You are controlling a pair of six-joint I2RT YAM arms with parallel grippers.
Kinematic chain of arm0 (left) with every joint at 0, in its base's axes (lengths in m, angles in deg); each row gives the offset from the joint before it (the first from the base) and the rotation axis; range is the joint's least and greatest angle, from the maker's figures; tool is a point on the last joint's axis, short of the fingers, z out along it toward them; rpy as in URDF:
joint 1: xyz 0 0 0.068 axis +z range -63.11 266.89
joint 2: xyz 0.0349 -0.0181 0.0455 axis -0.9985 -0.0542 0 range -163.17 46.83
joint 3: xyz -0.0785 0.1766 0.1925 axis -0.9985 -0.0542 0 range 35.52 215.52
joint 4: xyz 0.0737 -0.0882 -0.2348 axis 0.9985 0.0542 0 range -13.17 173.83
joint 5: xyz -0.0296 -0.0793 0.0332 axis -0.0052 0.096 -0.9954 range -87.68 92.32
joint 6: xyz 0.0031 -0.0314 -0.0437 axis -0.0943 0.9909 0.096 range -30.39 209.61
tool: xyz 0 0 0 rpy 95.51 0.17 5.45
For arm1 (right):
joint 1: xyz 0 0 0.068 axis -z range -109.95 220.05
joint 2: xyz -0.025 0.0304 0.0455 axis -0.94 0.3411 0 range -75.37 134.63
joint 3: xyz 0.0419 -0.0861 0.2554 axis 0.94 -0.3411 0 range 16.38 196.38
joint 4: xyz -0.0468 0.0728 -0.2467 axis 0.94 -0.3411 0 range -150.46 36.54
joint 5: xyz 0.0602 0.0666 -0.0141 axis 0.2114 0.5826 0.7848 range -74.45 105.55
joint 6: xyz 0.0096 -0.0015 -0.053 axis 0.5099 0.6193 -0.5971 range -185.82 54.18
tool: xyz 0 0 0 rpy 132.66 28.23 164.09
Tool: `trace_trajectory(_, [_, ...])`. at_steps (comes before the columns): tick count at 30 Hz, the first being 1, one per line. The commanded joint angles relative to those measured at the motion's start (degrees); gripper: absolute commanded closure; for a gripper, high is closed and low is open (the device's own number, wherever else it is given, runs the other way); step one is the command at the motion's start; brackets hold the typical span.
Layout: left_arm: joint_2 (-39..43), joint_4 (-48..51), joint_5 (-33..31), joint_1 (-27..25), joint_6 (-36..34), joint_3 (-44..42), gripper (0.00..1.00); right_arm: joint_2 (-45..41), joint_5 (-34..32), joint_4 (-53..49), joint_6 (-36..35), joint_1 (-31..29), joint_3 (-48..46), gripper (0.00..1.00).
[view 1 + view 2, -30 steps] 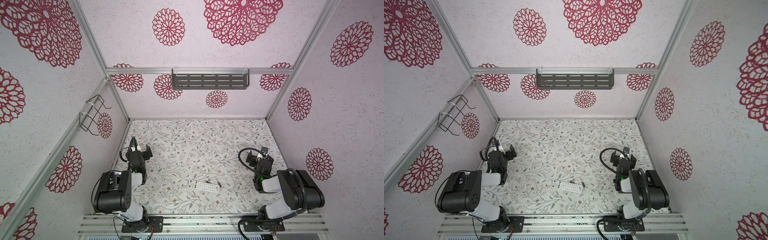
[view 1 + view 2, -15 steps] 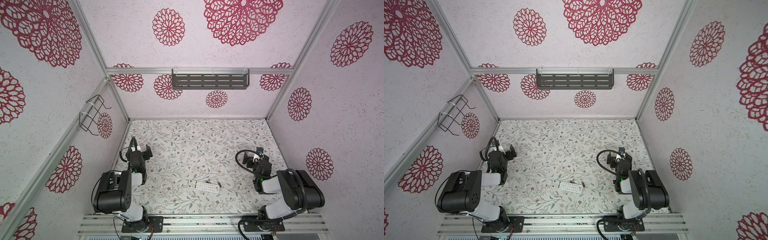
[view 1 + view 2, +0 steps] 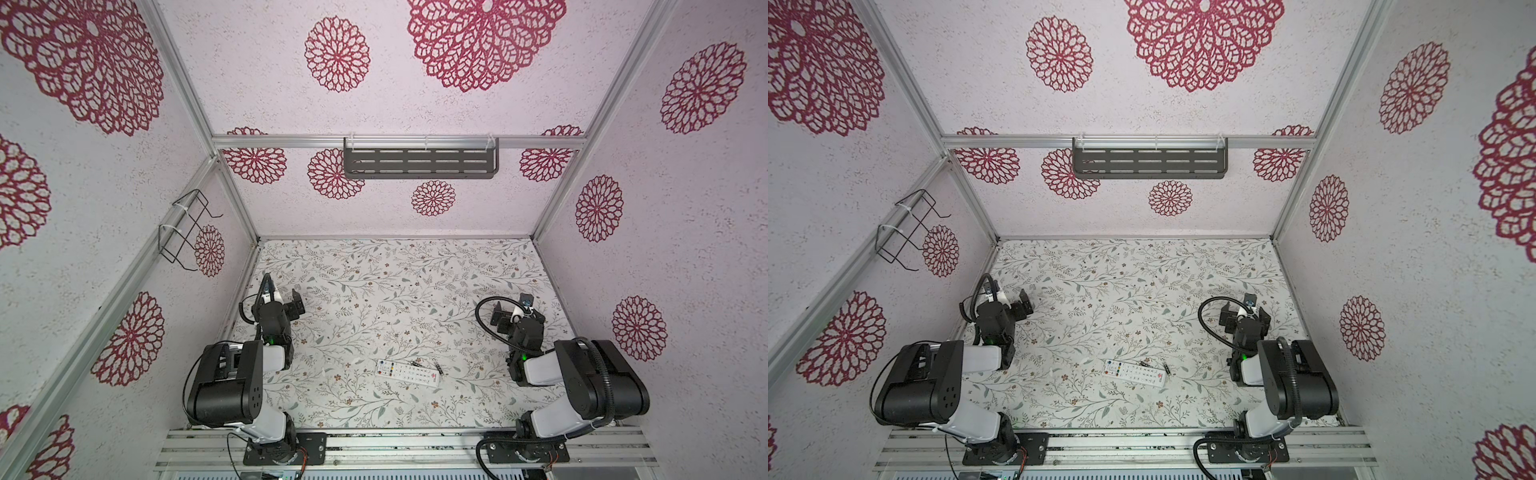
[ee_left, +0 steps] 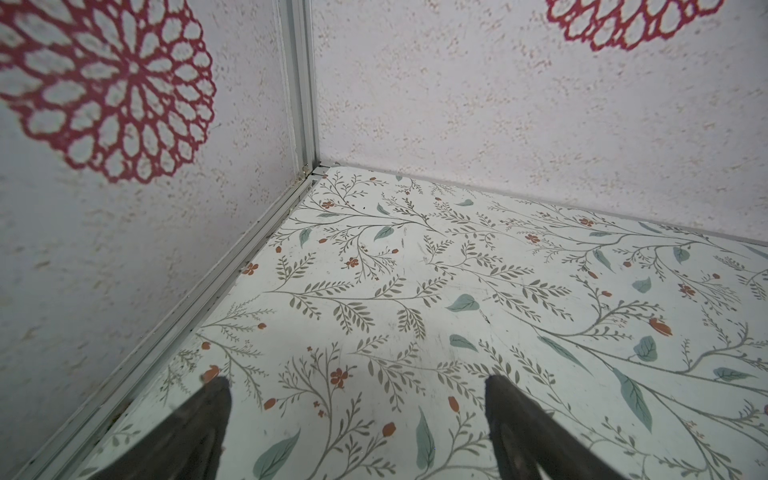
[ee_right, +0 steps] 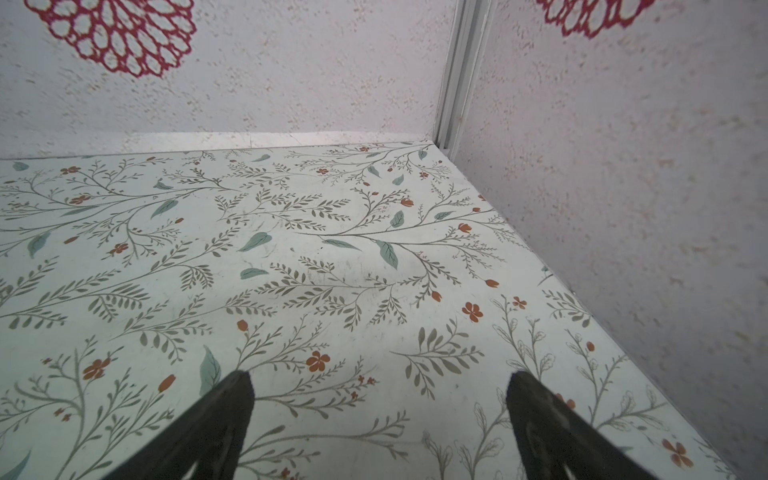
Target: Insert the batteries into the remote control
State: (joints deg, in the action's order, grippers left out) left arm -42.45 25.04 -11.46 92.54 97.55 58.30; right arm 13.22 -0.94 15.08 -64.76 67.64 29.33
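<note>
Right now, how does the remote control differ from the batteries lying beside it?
Colour: the remote control is white, with its buttons facing up; the batteries are dark.
Size: the remote control is far longer than either of the batteries.
Shape: the remote control is a flat bar; the batteries are slim cylinders.
Shared: all lie loose on the table.

The left arm (image 3: pixel 226 382) and right arm (image 3: pixel 598 378) share black joint housings, white links, looped black cables (image 3: pixel 476 311) and dark fingers (image 4: pixel 199 436).

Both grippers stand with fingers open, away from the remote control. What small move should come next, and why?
Probably swing the right gripper toward the remote control: it lies buttons-up, the batteries loose beside it on the right gripper's side, and nothing is held yet.
</note>
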Motion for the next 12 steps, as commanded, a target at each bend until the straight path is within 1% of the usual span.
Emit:
trace_trajectory(1, [-0.2,-1.0,0.4,0.0,-1.3,0.7,0.02,-0.5,-0.6,1.1,0.0,-0.5,1.4,0.01])
trace_trajectory(4, [-0.2,-0.9,0.4,0.0,-1.3,0.8,0.03,-0.4,0.4,0.2,0.0,-0.5,1.8,0.01])
trace_trajectory(12, [-0.2,-1.0,0.4,0.1,-1.3,0.7,0.03,-0.4,0.4,0.8,-0.1,-0.5,1.5,0.01])
